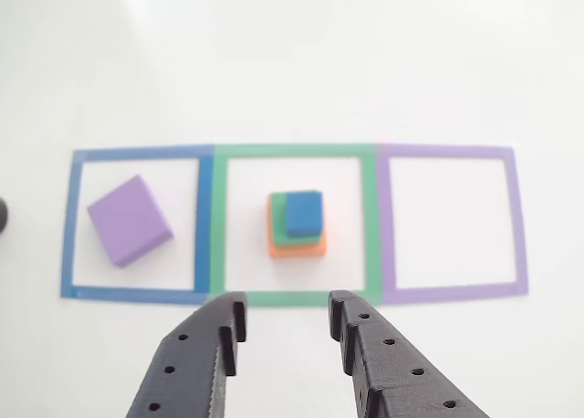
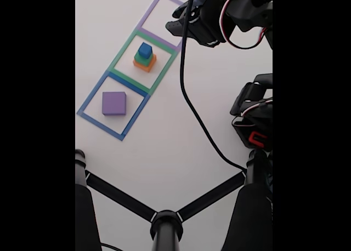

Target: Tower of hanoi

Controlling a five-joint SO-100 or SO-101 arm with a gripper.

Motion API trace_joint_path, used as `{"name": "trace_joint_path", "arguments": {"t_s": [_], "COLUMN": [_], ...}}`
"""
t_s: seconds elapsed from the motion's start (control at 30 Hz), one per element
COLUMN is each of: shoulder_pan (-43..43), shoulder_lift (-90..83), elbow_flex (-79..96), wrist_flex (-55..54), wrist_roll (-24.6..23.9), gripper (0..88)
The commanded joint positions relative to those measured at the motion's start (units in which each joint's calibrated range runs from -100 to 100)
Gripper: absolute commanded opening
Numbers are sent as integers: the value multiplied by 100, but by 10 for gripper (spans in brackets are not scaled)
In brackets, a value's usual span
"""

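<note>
From my remote seat, the gripper fingers run off the other view's bottom edge. Ahead of them, the orange block shows just a rim under the green block, itself mostly covered by the blue cube.

Blue, green, purple taped outlines side by side on white table; black cable; tripod legs.

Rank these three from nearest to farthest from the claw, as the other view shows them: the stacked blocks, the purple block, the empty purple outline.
1. Stacked blocks: directly ahead of the open claw, in the green outline.
2 and 3. Purple block, at left, and purple outline, at right: too close to call.
</note>
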Motion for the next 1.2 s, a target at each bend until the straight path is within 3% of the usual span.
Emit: {"name": "trace_joint_path", "arguments": {"t_s": [0.0,0.2,0.53,0.83,1.17], "shoulder_pan": [122,404,678,884,861], "shoulder_lift": [-457,-1098,-2396,-3029,-2788], "elbow_flex": [497,1987,4404,6885,8793], "wrist_flex": [-371,-1253,-2734,-5243,-8133], "wrist_roll": [-5,473,473,473,473], "gripper": [170,221,303,393,418]}}
